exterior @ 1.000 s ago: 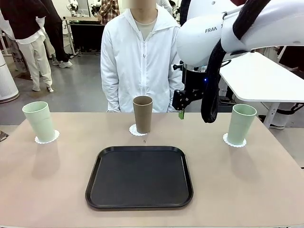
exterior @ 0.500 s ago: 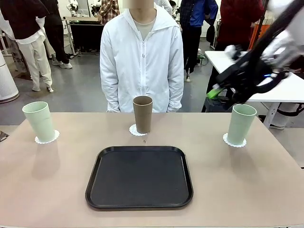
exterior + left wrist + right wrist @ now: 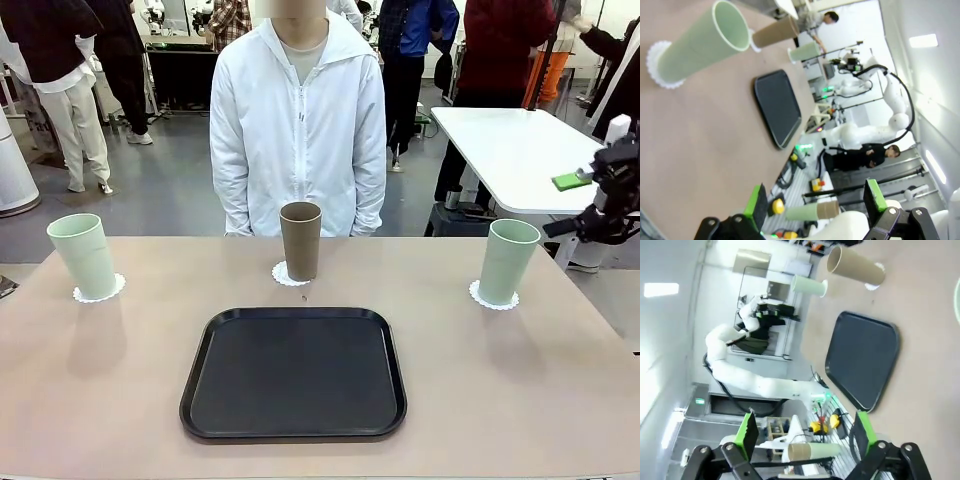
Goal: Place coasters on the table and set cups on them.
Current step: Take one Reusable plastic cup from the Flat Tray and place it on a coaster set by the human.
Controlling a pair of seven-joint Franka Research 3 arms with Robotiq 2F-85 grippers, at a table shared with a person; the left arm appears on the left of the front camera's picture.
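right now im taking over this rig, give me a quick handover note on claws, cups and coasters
Left claw: open, empty, up off the table.
Right claw: open, empty, pulled off to the right side of the table.
Left mint cup stands on its coaster; brown cup on the middle coaster; right mint cup on its coaster.
Black tray sits bare in front.
Done: all three coasters down, a cup upright on each.
Left: nothing obvious.
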